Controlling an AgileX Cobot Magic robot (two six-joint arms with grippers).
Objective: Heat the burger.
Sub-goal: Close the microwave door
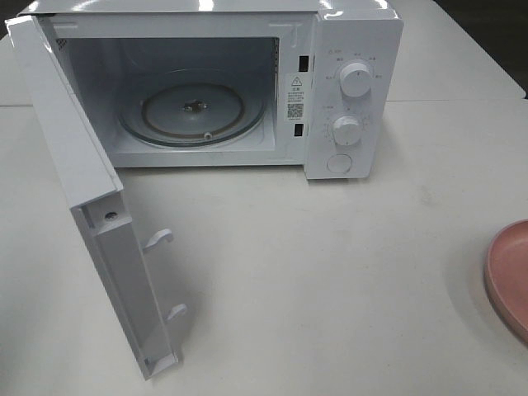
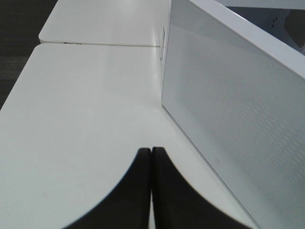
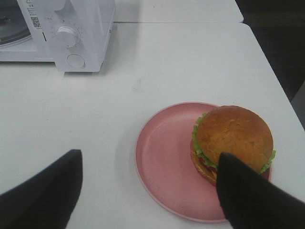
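Burger [image 3: 232,139] sits on pink plate [image 3: 164,162], off-centre toward one edge of the plate, bun up, lettuce frill showing round the side. Plate is on the desk [image 1: 330,280] at far right of the exterior view, only its rim [image 1: 505,272] in shot there; burger itself not visible in that view. Well apart from the microwave [image 1: 351,91].

Microwave at the far side of the desk, door [image 1: 91,206] swung wide open to the left, cavity exposed w/ glass turntable [image 1: 194,111] inside, nothing on it. Two knobs + round button on the right-hand panel.

Right claw [image 3: 147,191]: fingers spread wide, hanging above the desk near the plate. One finger [image 3: 252,195] overlaps the near edge of the burger in the wrist view; can't tell if it's touching. Nothing gripped.

Left claw [image 2: 151,191]: fingers pressed together, nothing between them. Just beside the outer face of the open door [image 2: 238,119], over bare desk.
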